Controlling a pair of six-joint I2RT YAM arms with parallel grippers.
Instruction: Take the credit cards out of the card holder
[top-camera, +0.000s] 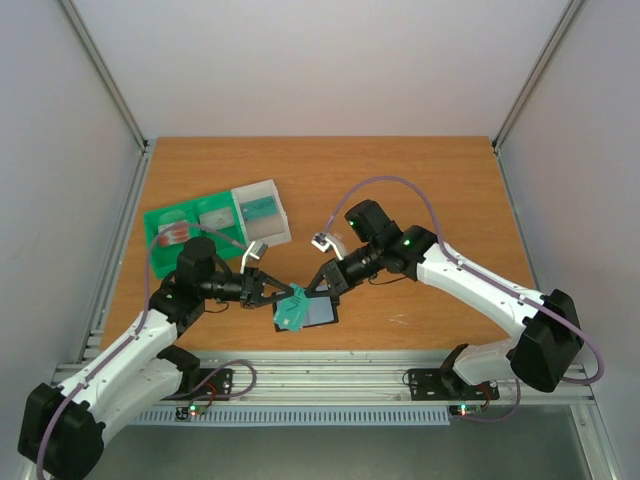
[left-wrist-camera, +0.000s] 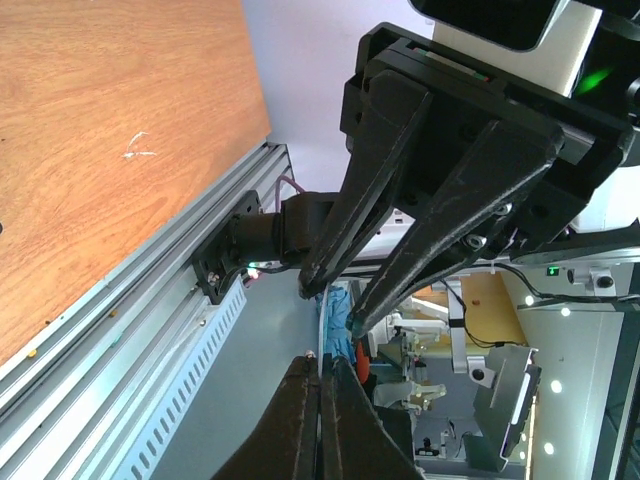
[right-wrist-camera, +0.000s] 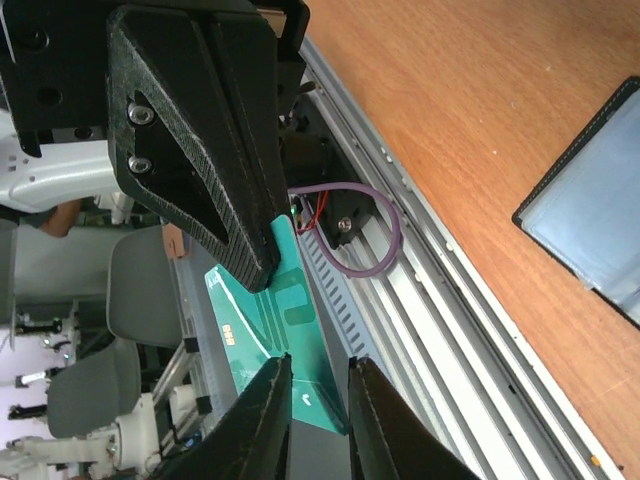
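Note:
My left gripper (top-camera: 272, 296) is shut on one end of a teal credit card (top-camera: 292, 310) and holds it well above the table. In the left wrist view the gripper (left-wrist-camera: 322, 362) pinches the card edge-on (left-wrist-camera: 321, 328). My right gripper (top-camera: 316, 287) is open, with its fingers (left-wrist-camera: 400, 170) either side of the other corner of the same end. In the right wrist view the gripper (right-wrist-camera: 318, 370) shows a gap over the teal card (right-wrist-camera: 265, 310). The black card holder (top-camera: 322, 316) lies open on the table under both grippers, its blue-grey inside up (right-wrist-camera: 595, 225).
A green compartment tray (top-camera: 160, 215) stands at the back left, with a whitish card with red blotches (top-camera: 176, 232) in it. A clear-white plastic box (top-camera: 262, 212) adjoins it. The aluminium rail (top-camera: 320, 375) runs along the near edge.

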